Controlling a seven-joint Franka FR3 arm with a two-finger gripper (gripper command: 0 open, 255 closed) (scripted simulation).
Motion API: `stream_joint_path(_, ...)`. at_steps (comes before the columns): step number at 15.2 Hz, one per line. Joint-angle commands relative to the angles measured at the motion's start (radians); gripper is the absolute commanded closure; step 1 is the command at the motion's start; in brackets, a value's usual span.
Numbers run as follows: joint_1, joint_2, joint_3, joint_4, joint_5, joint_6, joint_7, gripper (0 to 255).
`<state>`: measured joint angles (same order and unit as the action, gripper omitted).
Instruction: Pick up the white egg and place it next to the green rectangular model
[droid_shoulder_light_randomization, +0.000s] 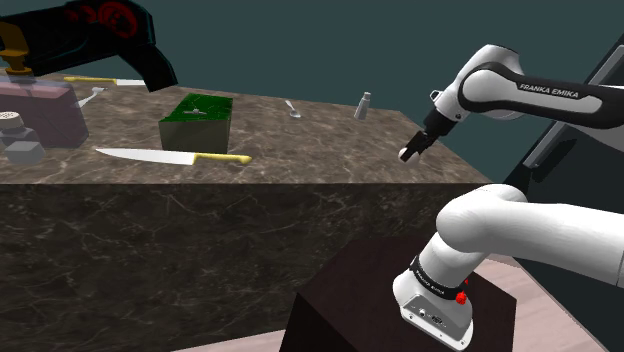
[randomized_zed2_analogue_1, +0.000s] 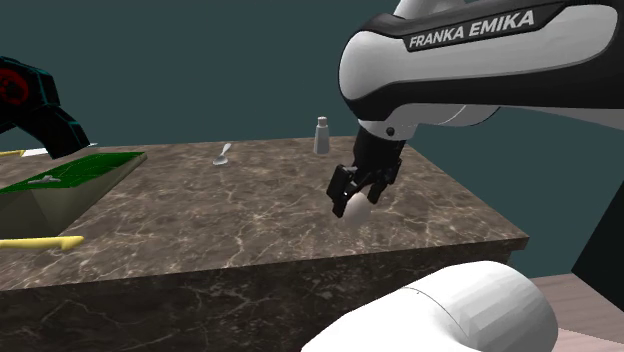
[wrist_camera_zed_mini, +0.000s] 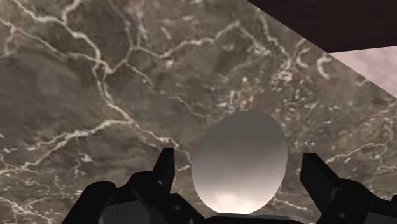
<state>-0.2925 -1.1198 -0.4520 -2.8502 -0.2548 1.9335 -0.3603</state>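
while the black gripper hangs low over the marble counter, its two fingers stand apart on either side of the white egg, so the hand is open around it rather than clamped. seen from the wrist, a thin strip of counter shows between each finger and the egg, and the egg's rounded end pokes out past the fingertips of the gripper. i cannot tell whether the egg rests on the stone or sits a little above it.

the egg lies near the counter's right end in the second exterior view, fairly close to the near edge. the green rectangular block is well apart from it, far off to that view's left. in the shoulder view, the block stands on the counter to the left of the middle, and the gripper is well off to the right, close to the counter's right corner.

a knife with a yellow handle lies just in front of the block, on its near side. a small spoon and a pale shaker sit toward the far edge, between the block and the gripper. both also show in the second exterior view, the spoon to the left of the shaker. the white arm rises from the dark stand at the shoulder view's lower right.
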Motion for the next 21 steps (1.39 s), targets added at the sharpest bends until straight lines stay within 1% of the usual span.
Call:
stream_joint_path(1, 0.000, 0.003, -0.002, -0.006, -0.002, 0.010, 0.001, 0)
stream_joint_path(7, 0.000, 0.003, -0.002, -0.006, -0.002, 0.010, 0.000, 0)
stream_joint_path(8, 0.000, 0.003, -0.002, -0.006, -0.002, 0.010, 0.000, 255)
stream_joint_path(17, 0.000, 0.003, -0.002, -0.006, -0.002, 0.010, 0.001, 255)
stream_joint_path(21, 0.012, 0.001, 0.019, 0.045, 0.017, -0.042, 0.007, 255)
